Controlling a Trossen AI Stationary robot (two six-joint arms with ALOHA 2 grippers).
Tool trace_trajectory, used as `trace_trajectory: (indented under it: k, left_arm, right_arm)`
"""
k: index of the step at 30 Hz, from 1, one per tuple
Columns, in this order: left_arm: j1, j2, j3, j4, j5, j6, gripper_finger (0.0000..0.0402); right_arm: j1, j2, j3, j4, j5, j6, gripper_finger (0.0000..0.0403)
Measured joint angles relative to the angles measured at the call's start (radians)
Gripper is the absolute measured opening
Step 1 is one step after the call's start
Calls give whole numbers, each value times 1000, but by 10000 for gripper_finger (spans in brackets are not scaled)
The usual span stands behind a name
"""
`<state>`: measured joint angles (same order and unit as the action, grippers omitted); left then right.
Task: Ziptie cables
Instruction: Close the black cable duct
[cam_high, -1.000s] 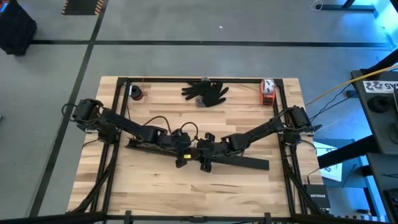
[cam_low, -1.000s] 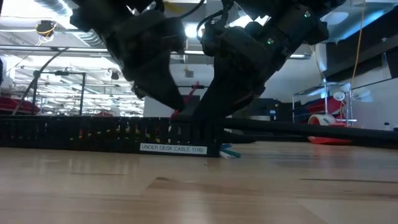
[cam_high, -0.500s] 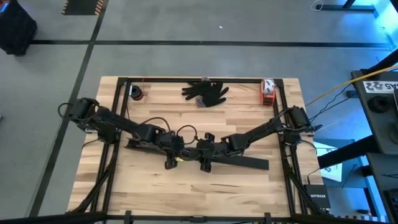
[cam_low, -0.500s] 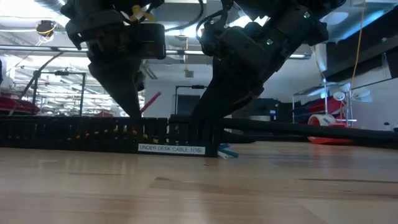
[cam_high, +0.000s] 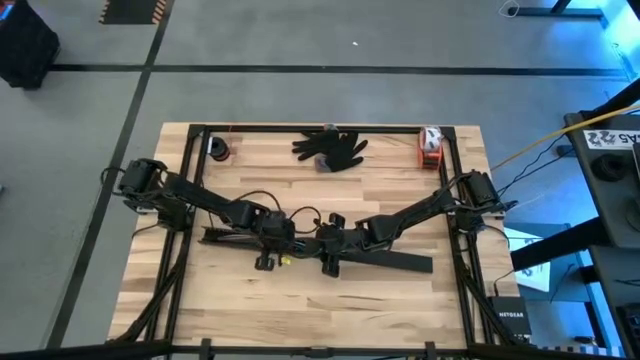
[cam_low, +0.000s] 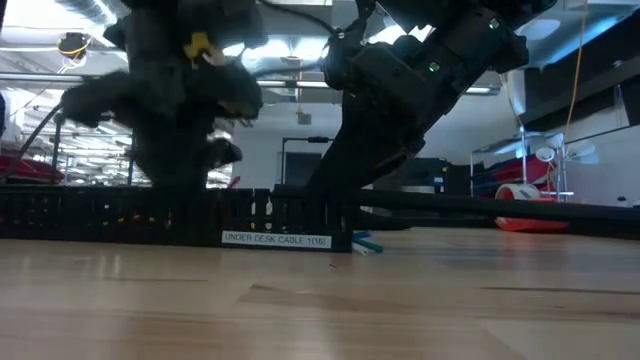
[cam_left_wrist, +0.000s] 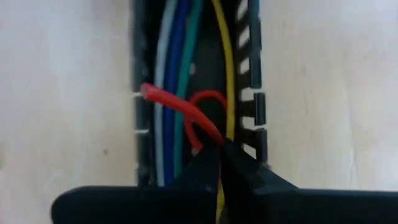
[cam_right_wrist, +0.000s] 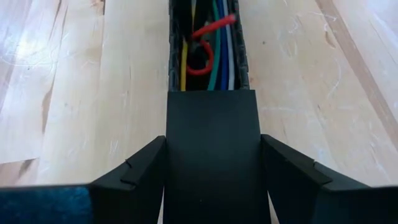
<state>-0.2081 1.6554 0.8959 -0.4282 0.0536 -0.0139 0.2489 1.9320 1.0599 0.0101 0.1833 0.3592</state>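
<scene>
The cables (cam_left_wrist: 177, 93), white, blue, green and yellow strands, lie side by side inside the black slotted channel (cam_left_wrist: 249, 99), which stretches across the middle of the table (cam_high: 250, 310) from about 9 o'clock toward 3 o'clock. In the high view both arms cover that stretch, so the cables cannot be made out there.

The left pincer (cam_left_wrist: 222, 152) sits over the channel just left of the table's centre, its fingers pressed together on a red zip tie (cam_left_wrist: 180, 106). The tie loops over the strands; its lower end vanishes beneath the fingertips. In the low view this pincer (cam_low: 185, 150) is only a blurred dark mass above the channel wall.

The right pincer (cam_right_wrist: 211, 155) is just right of centre, its fingers spread wide and clamped on the outside of the channel's solid cover (cam_right_wrist: 211, 143), which hides the cables beneath it.

A white label (cam_low: 277, 239) on the channel's near wall reads "UNDER DESK CABLE". At 12 o'clock lie two black gloves (cam_high: 332, 148); the small objects at the far corners are too small to identify.
</scene>
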Motion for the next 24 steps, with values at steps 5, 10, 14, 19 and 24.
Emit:
trace_trajectory:
  k: [5,10,14,19,24]
  left_arm:
    - [-13,50,2,83,60,99,0]
    - [-12,90,2,115,64,168,0]
    - [-4,92,2,128,63,221,0]
    - [34,95,1,151,73,222,0]
    - [65,97,0,167,74,220,0]
  right_arm:
    - [0,0,0,-6,-2,-1,218]
    - [0,0,-1,-7,-3,1,218]
    - [0,-1,-1,-3,-3,2,218]
    - [0,0,-4,34,-15,-24,218]
    - [0,1,-3,69,-18,-24,218]
